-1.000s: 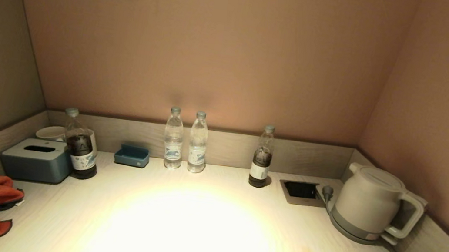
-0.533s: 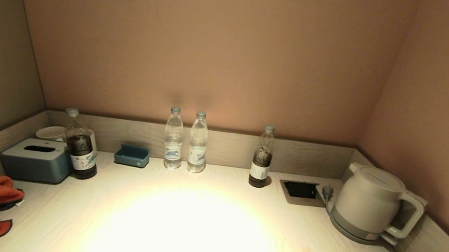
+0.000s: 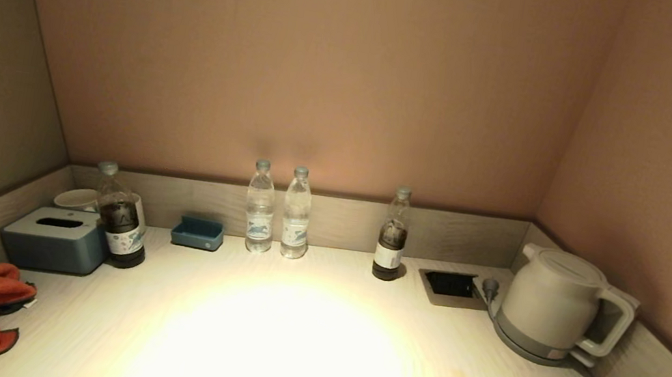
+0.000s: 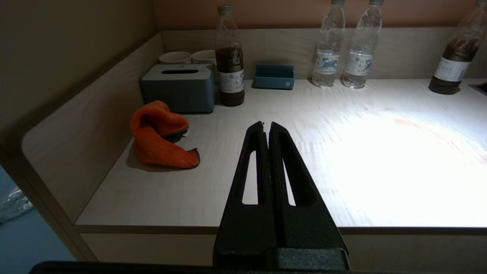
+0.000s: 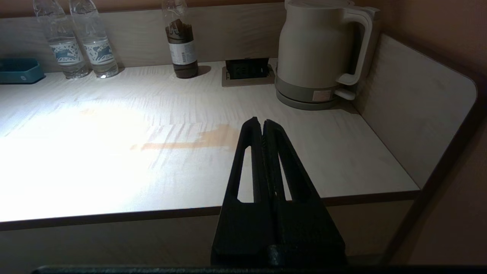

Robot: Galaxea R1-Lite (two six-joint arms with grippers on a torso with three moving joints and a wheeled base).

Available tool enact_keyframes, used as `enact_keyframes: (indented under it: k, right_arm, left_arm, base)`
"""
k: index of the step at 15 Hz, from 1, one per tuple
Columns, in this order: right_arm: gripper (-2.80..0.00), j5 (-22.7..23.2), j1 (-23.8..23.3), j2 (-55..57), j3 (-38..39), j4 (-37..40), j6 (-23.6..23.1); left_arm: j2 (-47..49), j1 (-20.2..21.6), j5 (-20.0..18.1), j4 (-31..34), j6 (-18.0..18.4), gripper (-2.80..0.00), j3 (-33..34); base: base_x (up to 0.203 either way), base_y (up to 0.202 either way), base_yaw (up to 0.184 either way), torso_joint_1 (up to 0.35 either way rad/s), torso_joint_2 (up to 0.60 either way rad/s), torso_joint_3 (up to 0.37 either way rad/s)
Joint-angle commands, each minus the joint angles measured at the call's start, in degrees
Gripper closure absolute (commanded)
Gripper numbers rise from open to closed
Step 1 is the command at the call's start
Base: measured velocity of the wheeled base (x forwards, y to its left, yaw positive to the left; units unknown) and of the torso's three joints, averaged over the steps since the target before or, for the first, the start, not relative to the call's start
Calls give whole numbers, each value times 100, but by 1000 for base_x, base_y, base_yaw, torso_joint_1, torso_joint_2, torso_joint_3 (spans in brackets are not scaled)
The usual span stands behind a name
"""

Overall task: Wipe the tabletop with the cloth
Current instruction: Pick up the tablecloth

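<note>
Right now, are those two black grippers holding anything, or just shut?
Left gripper: shut, holding nothing, short of the orange cloth.
Right gripper: shut, holding nothing, above the table's front edge.

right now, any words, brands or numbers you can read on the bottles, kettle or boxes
No text can be read.
Water bottles: blue picture labels, print too small.
Dark bottles: white labels, print blurred.
Kettle: base sticker too small.
Blue tray and tissue box: round marks, illegible.

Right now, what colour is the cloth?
Orange; the cloth shows best in the left wrist view.
</note>
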Motion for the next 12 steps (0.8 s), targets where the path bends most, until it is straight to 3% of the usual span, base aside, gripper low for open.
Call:
enact_keyframes:
  k: [1, 5, 9, 12]
  right_arm:
    - [0, 0, -1, 7, 0, -3, 3]
    - [0, 0, -1, 7, 0, -3, 3]
    - [0, 0, -1, 7, 0, -3, -6]
    - [0, 0, -1, 7, 0, -3, 3]
  left_arm:
    - [858, -2, 266, 189, -151, 0, -598]
    - [3247, 5, 1407, 215, -752, 0, -1133]
    - [5602, 126, 2592, 150, -1040, 0, -1642]
    - [6871, 173, 3080, 20, -1420, 0, -2038]
  base:
    - [0, 0, 0, 0, 0, 0]
    - [0, 0, 0, 0, 0, 0]
    - [0, 0, 0, 0, 0, 0]
    - [0, 0, 0, 0, 0, 0]
